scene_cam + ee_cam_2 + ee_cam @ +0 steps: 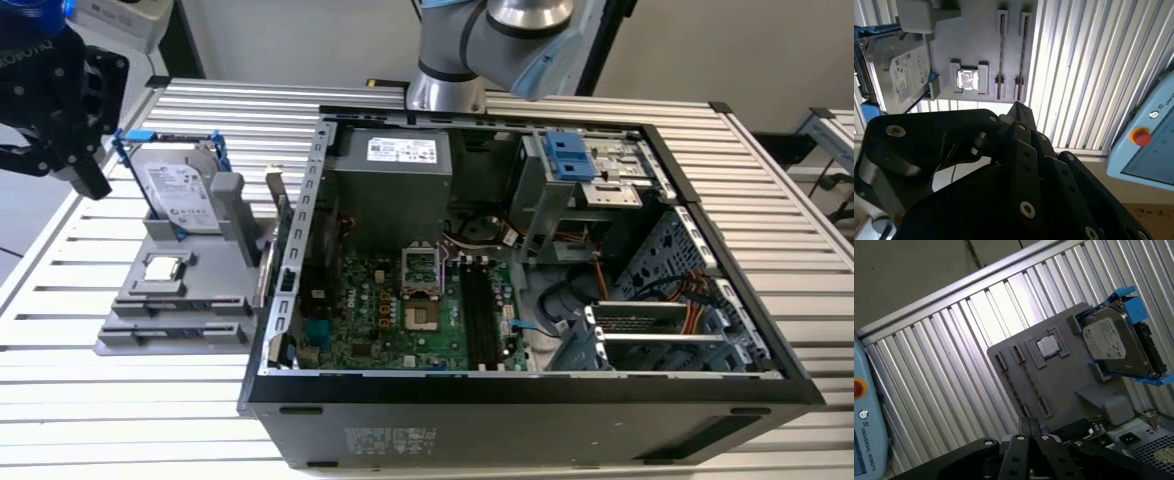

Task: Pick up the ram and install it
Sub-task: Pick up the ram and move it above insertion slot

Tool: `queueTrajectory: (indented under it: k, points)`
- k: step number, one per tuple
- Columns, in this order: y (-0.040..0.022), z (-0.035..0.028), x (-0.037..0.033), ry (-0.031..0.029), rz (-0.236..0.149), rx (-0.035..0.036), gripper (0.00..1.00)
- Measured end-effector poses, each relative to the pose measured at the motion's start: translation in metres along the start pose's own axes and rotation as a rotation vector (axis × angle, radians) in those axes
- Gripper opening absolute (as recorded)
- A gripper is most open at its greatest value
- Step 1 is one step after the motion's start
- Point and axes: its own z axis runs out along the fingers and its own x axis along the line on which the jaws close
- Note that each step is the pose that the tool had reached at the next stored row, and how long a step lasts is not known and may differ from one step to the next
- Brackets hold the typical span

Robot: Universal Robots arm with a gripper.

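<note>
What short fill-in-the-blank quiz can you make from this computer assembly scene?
The hard drive sits in a ___ bracket.
The processor chip rests on the ___ holder.
The gripper is toward the exterior view's ___ of the computer case.
Missing words: blue; gray; left.

Hard drive [175,190], processor chip [163,267], computer case [534,418]

Ribbed bare-metal bench [120,420]; matt grey plastic holder [207,300]; glossy metal hard drive [174,195], blue plastic bracket [1124,294]; smooth matt black gripper [1016,105].
</note>
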Motion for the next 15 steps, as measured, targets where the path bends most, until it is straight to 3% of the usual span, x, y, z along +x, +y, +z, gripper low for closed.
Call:
queueTrajectory:
  k: [8, 15]
  points:
    - [0.0, 0.0, 0.0, 0.0024, -0.139, 0.0014, 0.0]
    - [0.0, 0.0, -0.0001, -0.0003, -0.236, 0.0007, 0.0]
